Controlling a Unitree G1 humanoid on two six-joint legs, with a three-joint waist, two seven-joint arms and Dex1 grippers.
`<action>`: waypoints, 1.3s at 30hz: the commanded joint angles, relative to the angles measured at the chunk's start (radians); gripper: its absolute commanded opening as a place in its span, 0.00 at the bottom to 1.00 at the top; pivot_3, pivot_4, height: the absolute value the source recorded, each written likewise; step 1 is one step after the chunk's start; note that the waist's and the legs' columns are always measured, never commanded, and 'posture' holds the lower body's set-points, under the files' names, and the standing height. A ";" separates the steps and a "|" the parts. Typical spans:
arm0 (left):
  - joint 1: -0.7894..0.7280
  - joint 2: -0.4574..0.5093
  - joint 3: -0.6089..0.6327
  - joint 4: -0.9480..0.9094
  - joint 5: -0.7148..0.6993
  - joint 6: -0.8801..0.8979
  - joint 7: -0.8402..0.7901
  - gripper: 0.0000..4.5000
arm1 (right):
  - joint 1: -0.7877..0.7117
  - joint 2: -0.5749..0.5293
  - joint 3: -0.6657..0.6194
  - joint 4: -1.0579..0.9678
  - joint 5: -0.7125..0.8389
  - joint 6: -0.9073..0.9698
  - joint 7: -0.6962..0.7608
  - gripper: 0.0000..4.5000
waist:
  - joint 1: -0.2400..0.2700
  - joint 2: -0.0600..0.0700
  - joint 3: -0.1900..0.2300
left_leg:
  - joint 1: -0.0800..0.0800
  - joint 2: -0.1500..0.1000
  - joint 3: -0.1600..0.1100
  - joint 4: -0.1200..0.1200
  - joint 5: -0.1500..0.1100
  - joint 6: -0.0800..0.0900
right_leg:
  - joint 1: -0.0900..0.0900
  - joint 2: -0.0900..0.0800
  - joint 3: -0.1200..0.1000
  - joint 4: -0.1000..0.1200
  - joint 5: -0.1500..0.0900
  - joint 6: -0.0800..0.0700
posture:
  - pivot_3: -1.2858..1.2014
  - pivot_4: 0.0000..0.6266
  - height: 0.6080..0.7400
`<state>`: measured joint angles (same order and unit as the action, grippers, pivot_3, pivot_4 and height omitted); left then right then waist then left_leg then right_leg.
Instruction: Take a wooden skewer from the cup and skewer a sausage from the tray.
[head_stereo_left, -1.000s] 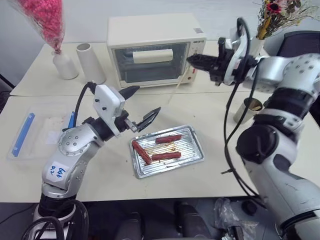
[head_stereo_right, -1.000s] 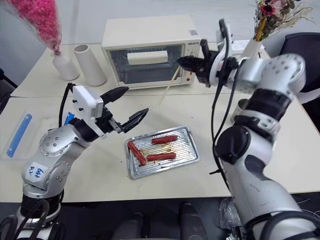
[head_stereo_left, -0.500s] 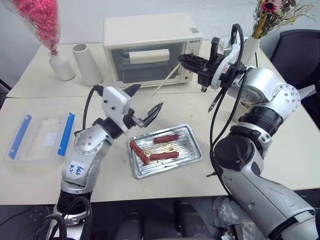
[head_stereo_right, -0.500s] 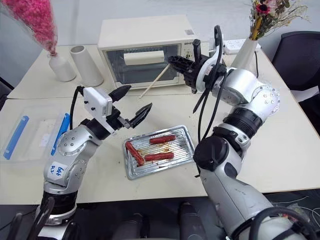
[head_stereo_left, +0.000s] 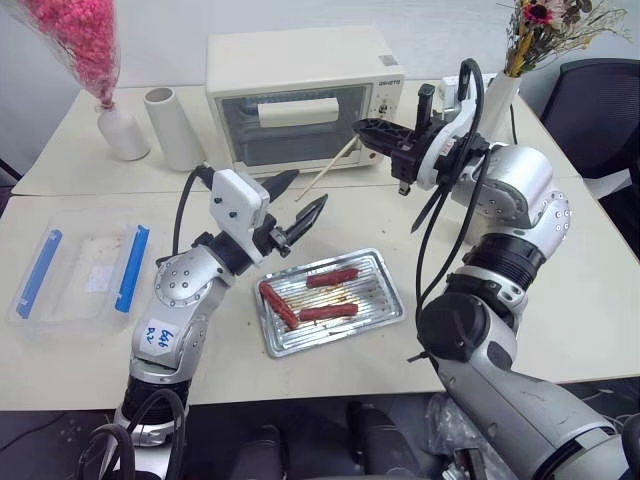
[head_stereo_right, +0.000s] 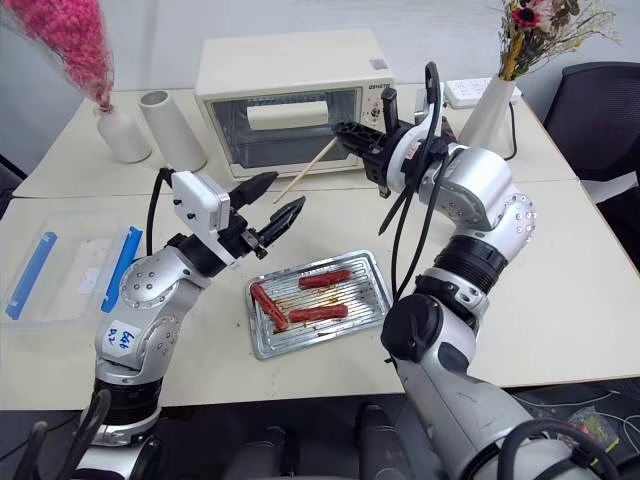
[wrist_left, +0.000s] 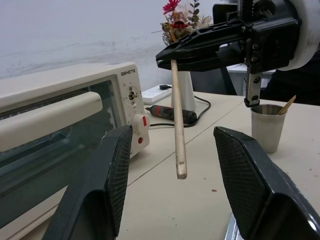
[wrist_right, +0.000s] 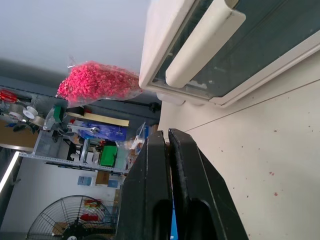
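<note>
Wooden skewer (head_stereo_left: 328, 172) is already out of the cup and hangs slanting from the right gripper (head_stereo_left: 365, 127), whose fingers are pinched shut on its upper end, above the table in front of the toaster oven (head_stereo_left: 300, 95); in the left eye view the left gripper (head_stereo_left: 300, 205) hovers just below it with its fingers apart and nothing in them. Three sausages (head_stereo_left: 332, 277) lie unpierced in the metal tray (head_stereo_left: 392, 297) below, so the skewering is yet to come. Right eye view gives the same layout. Left wrist view adds what the head views lack: the skewer's free end hanging between the parted left fingers (wrist_left: 107, 180), touching neither, and the cup (wrist_left: 268, 126) standing behind with another stick in it. Right wrist view shows the right fingers (wrist_right: 150, 200) pressed together, the stick itself hidden.
</note>
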<state>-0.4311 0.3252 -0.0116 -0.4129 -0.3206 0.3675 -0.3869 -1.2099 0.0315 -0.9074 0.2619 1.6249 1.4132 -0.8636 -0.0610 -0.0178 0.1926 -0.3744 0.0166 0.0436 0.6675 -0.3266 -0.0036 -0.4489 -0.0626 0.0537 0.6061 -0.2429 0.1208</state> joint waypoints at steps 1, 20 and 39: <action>-0.024 -0.005 0.011 -0.014 -0.009 -0.022 -0.011 0.51 | 0.046 -0.046 0.143 -0.065 0.200 -0.127 -0.072 0.01 | 0.001 0.000 0.000 | 0.000 0.001 -0.001 0.000 0.000 0.000 | 0.000 0.000 0.000 0.000 0.000 0.000 | 0.52 0.24 1.00; -0.038 -0.010 0.014 0.012 -0.003 -0.022 -0.041 0.01 | 0.171 -0.154 0.398 -0.152 0.347 -0.352 -0.024 0.01 | 0.004 0.000 0.000 | -0.001 0.005 -0.001 -0.001 0.000 0.001 | 0.000 0.001 0.000 -0.003 0.000 0.001 | 0.52 0.24 1.00; -0.046 -0.017 0.025 0.007 0.010 -0.014 -0.020 0.31 | 0.193 -0.190 0.436 -0.141 0.347 -0.374 0.006 0.01 | 0.005 0.000 0.000 | -0.002 0.006 -0.001 -0.001 0.000 0.002 | 0.000 0.001 -0.001 -0.005 0.000 0.001 | 0.52 0.24 1.00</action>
<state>-0.4621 0.3085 0.0026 -0.3786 -0.3091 0.3685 -0.4123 -1.0086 -0.1470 -0.4752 0.1553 1.9490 1.0457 -0.8726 -0.0564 -0.0178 0.1926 -0.3765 0.0228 0.0430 0.6663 -0.3271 -0.0020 -0.4489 -0.0617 0.0528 0.6007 -0.2426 0.1214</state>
